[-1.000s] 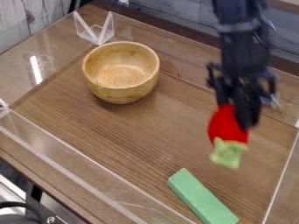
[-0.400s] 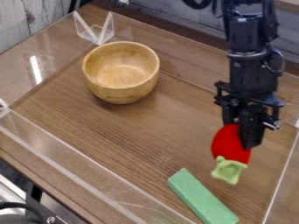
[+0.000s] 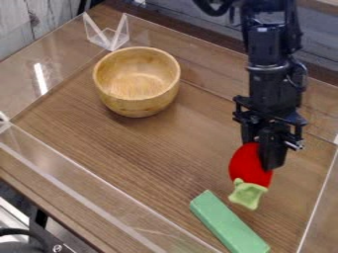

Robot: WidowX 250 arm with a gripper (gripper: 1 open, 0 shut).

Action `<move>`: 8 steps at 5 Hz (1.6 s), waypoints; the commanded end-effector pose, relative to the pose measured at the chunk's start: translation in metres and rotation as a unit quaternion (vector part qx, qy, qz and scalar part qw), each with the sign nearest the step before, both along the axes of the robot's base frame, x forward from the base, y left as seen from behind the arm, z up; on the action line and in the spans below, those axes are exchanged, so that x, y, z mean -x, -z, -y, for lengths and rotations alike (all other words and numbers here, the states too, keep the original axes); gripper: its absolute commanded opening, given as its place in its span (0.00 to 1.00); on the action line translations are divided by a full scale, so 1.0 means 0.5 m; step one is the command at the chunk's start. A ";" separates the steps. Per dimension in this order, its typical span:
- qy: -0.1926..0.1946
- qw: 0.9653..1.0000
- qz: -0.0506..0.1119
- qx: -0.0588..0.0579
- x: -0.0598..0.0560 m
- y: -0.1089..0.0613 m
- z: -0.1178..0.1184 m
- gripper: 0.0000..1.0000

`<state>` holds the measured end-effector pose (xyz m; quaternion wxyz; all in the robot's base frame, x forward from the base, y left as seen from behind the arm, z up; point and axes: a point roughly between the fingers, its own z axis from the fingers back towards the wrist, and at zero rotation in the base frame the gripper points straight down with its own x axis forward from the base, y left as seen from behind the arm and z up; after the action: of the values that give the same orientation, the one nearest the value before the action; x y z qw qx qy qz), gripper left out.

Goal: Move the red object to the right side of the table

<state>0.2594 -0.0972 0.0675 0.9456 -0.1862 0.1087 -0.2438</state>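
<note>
Table (image 3: pixel 79 188): brown wood-grain top, low clear acrylic walls all round; the largest item, carrying everything below

Robot arm: black, comes down from the top edge on the right half of the table, pointing steeply downward

Wooden bowl (image 3: pixel 136 79): round, pale, empty, upper left of centre, well apart from the arm; in the same place as a second ago

Green block (image 3: pixel 227 223): flat, rectangular, lying slantwise near the front wall, just beside and below the held toy; whether they touch cannot be told; it has not shifted

Gripper (image 3: pixel 271 150): jaws drawn close, clamped on the upper part of the red object

Red object (image 3: pixel 250 164): small, matte, egg-shaped, its pale green leafy tip hanging downward; held on the right side of the table, close above the wood near the block's upper end

Change noted: over the last second the toy has sunk lower toward the tabletop, with the grip unchanged

Reading: the carry looks all but complete, since the toy already sits over the right side; what remains is probably to set it down clear of the block and let go
</note>
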 end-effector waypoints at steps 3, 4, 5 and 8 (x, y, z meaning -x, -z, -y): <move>-0.016 0.999 0.035 -0.006 -0.005 -0.016 -0.017 0.00; -0.020 0.999 0.040 -0.008 -0.004 -0.020 -0.020 0.00; -0.025 0.999 0.047 -0.008 -0.003 -0.028 -0.023 0.00; -0.025 0.998 0.053 0.006 -0.006 -0.023 0.009 0.00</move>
<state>0.2581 -0.0993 0.0661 0.9542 -0.1823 0.0787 -0.2238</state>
